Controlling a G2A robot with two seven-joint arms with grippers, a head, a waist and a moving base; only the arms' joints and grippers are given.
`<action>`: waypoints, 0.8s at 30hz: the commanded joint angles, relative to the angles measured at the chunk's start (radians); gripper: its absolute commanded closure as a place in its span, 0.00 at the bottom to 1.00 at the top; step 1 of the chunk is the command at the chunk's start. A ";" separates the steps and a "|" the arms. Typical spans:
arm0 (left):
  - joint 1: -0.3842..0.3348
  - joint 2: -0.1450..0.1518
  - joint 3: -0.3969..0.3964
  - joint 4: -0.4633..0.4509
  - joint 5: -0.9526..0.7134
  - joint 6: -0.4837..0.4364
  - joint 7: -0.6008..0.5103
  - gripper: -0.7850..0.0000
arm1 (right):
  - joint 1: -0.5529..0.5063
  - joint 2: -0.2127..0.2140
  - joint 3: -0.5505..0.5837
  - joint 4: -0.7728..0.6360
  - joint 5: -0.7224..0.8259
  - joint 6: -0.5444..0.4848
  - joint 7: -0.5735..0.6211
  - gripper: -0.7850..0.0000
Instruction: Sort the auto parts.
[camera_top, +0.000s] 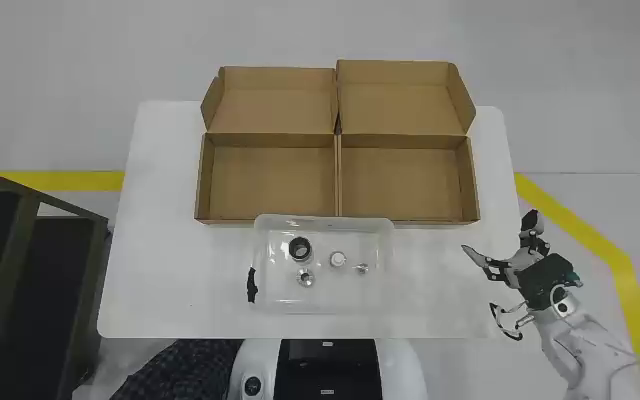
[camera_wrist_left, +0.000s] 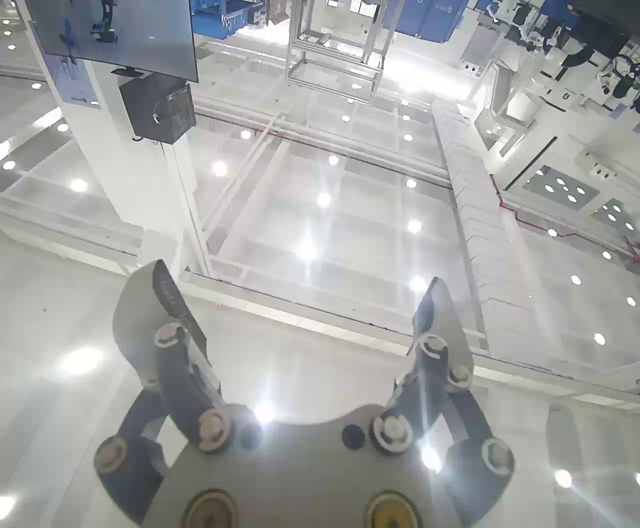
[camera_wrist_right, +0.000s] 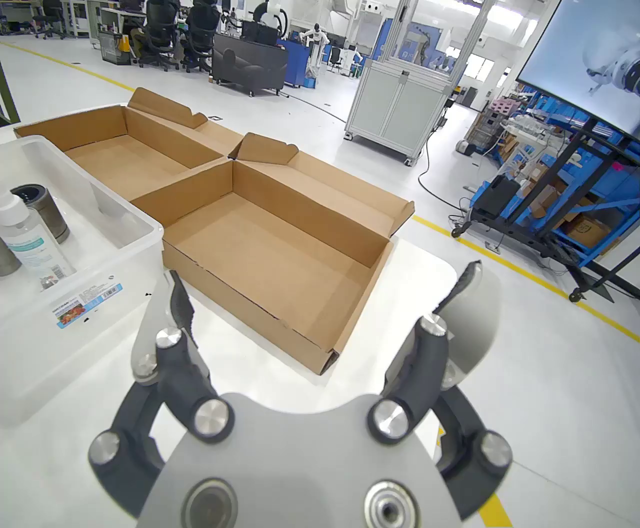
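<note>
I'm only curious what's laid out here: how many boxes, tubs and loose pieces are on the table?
Cardboard boxes: 2
Clear tub: 1
Pieces inside the tub: 4
Black piece at the tub's edge: 1
Total: 8

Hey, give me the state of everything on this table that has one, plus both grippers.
Left cardboard box: lid open, empty.
Right cardboard box: lid open, empty.
Clear bin: uncovered, holding small parts.
Left gripper: open, empty.
Right gripper: open, empty.
</note>
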 joint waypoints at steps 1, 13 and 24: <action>0.000 0.000 0.000 0.000 0.000 0.000 0.000 0.00 | 0.000 0.000 0.000 0.000 0.000 0.000 0.000 0.00; 0.000 0.000 0.000 0.000 0.000 0.000 0.000 0.00 | 0.000 0.000 0.000 0.000 0.000 0.000 0.000 0.00; 0.000 0.000 0.000 0.000 0.000 0.000 0.000 0.00 | 0.012 0.005 -0.028 -0.051 -0.027 -0.045 0.059 0.00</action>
